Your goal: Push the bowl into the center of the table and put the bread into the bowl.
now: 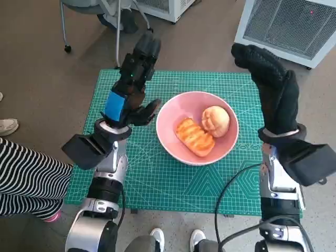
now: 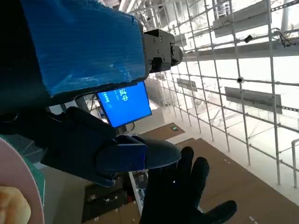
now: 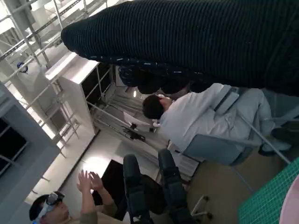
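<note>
A pink bowl (image 1: 173,134) sits near the middle of the green cutting mat (image 1: 152,178) in the head view. Two pieces of bread lie in it: a ridged golden pastry (image 1: 195,136) and a round bun (image 1: 215,120). My left hand (image 1: 134,79) is raised left of the bowl, fingers spread, holding nothing. My right hand (image 1: 270,86) is raised right of the bowl, fingers extended, also empty. The left wrist view catches the bowl's rim (image 2: 29,177), a bit of bun (image 2: 13,207) and my gloved right hand (image 2: 180,196). In the right wrist view my left hand's fingers (image 3: 152,186) show.
A white slatted unit (image 1: 286,26) stands behind the table at the right, a wheeled chair (image 1: 89,16) at the back left. A person's striped leg (image 1: 26,178) is close at the left. People (image 3: 196,116) appear in the right wrist view. Cables (image 1: 236,189) hang by my right arm.
</note>
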